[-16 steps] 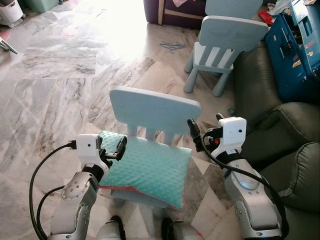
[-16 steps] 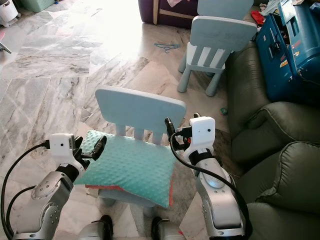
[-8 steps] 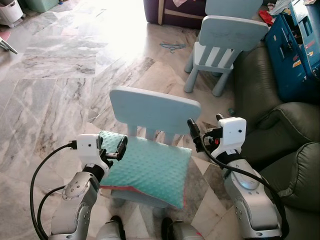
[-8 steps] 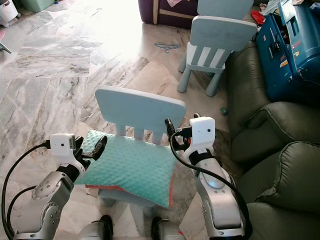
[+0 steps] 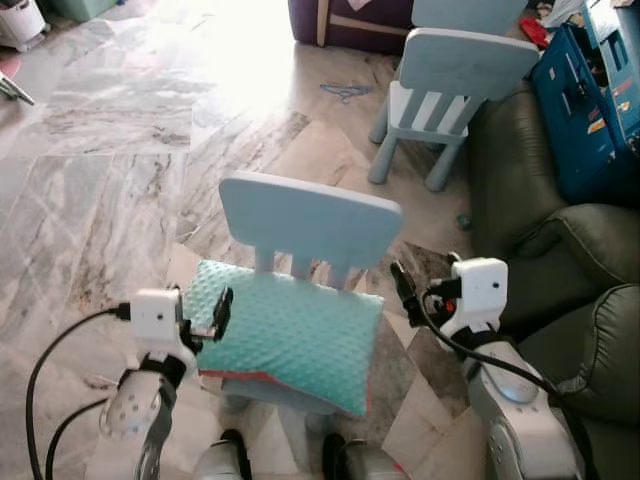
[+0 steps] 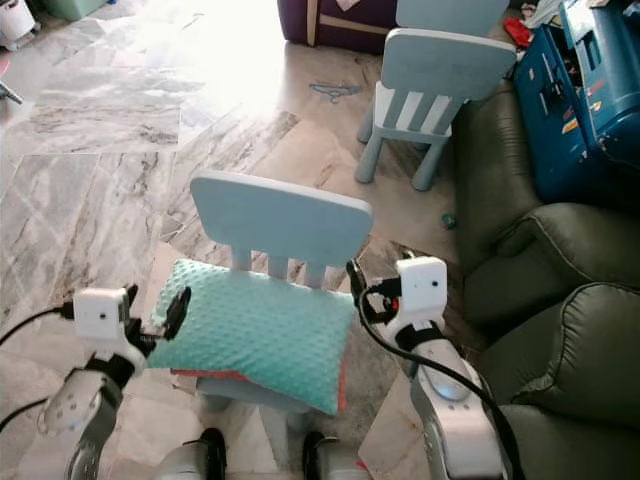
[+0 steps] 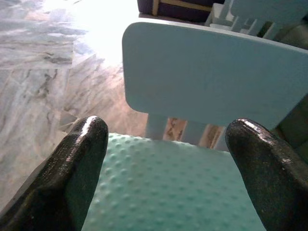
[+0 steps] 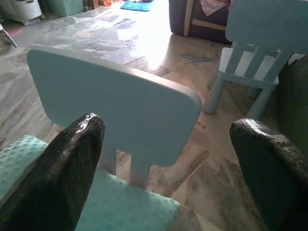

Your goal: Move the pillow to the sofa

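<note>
A teal dotted pillow (image 5: pixel 295 335) with a red underside edge lies on the seat of a small light-blue chair (image 5: pixel 310 215) right in front of me. My left gripper (image 6: pixel 155 305) is open at the pillow's left edge, and its wrist view shows the pillow (image 7: pixel 163 192) lying between and beyond the fingers (image 7: pixel 72 173). My right gripper (image 5: pixel 425 278) is open beside the pillow's right back corner, level with the chair back (image 8: pixel 120 106), holding nothing. The dark green sofa (image 5: pixel 570 260) stands to my right.
A second light-blue chair (image 5: pixel 450 90) stands farther off by the sofa's end. A blue case (image 5: pixel 590 100) rests on the sofa at the far right. A dark purple piece of furniture (image 5: pixel 340 20) and a hanger (image 5: pixel 345 93) on the marble floor lie beyond.
Both arms have drawn back a little. The left gripper slid left off the pillow's corner to its edge; the right moved slightly right and down. The pillow has not moved.
</note>
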`<state>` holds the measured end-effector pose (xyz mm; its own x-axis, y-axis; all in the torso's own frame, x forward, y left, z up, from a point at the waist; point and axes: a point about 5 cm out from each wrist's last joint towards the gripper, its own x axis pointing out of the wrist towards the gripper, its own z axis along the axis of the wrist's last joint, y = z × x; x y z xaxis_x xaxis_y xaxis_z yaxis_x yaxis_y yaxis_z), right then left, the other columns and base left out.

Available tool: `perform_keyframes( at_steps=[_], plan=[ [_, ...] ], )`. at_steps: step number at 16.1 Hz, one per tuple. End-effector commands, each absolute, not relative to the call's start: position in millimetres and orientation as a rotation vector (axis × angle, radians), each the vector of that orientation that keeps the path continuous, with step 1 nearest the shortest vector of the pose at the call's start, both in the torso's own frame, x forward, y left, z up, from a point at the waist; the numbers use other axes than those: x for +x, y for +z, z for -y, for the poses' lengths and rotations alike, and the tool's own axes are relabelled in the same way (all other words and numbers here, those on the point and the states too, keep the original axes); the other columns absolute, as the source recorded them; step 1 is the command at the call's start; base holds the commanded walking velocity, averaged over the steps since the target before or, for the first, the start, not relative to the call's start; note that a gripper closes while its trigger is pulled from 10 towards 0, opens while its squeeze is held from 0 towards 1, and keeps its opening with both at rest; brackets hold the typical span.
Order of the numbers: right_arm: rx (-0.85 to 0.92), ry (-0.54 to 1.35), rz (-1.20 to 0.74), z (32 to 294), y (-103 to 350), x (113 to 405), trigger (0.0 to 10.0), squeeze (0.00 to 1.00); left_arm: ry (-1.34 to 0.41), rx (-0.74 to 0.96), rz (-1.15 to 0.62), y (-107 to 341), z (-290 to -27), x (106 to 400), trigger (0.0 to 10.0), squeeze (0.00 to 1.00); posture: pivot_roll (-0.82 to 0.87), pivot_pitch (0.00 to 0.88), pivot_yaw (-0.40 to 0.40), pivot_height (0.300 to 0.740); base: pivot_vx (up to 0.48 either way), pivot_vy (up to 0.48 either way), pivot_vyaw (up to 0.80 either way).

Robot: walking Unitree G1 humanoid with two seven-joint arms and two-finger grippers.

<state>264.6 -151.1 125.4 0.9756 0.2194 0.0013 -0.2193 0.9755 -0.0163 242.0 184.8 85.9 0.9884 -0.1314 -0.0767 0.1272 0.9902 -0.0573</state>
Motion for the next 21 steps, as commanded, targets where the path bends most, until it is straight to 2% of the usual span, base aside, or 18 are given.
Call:
perform_keyframes(
  at_steps=[1,5,16,21],
  plan=[
    [-0.016,0.213,0.002,156,127,261,10.0,0.00,-0.148,-0.054,-0.066,89,-182,239,10.0,0.00,-0.02,0.259,-0.056,0.740,0.000,0.000,0.00],
    [-0.024,0.208,-0.015,161,124,253,10.0,0.00,-0.176,-0.075,-0.082,93,-180,234,10.0,0.00,-0.02,0.265,-0.055,0.740,0.000,0.000,0.00],
    [-0.033,0.209,-0.011,160,127,258,10.0,0.00,-0.194,-0.081,-0.105,93,-176,239,10.0,0.00,-0.02,0.257,-0.058,0.740,0.000,0.429,0.00],
    [-0.037,0.213,-0.002,158,129,261,10.0,0.00,-0.225,-0.095,-0.118,92,-172,242,10.0,0.00,-0.02,0.250,-0.059,0.740,0.000,0.000,0.00]
  ],
)
